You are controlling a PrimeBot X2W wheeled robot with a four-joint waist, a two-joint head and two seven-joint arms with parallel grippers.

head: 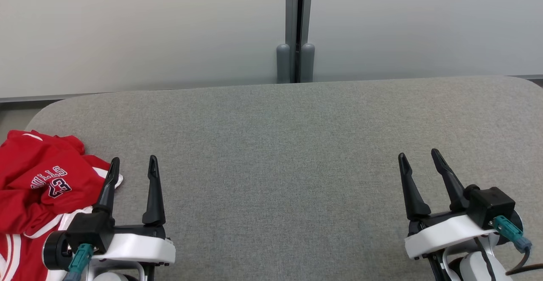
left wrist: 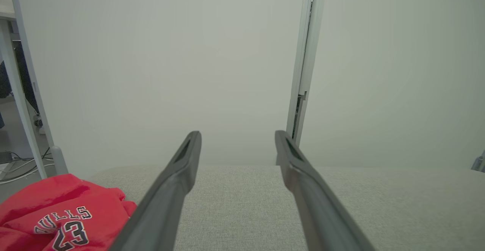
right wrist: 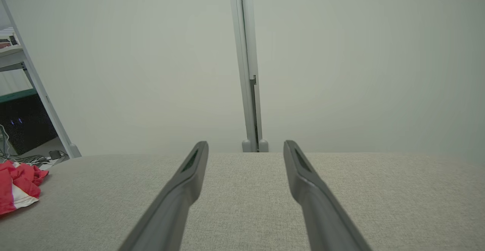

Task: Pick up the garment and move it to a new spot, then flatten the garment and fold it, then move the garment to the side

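The garment (head: 40, 187) is a crumpled red jersey with white trim and the number 23, heaped at the table's near left corner; it also lies low left in the left wrist view (left wrist: 64, 217) and at the far left edge of the right wrist view (right wrist: 17, 186). My left gripper (head: 133, 164) stands open just right of the heap, its left finger beside the cloth's white edge, nothing between the fingers (left wrist: 237, 137). My right gripper (head: 420, 155) is open over bare table at the near right, far from the jersey (right wrist: 246, 146).
The grey fabric-covered table (head: 288, 145) stretches wide between and beyond the grippers. Pale partition panels with a grey post (head: 295, 30) stand right behind its far edge. Past the table's left end are a shelf frame (right wrist: 36, 84) and cables on the floor.
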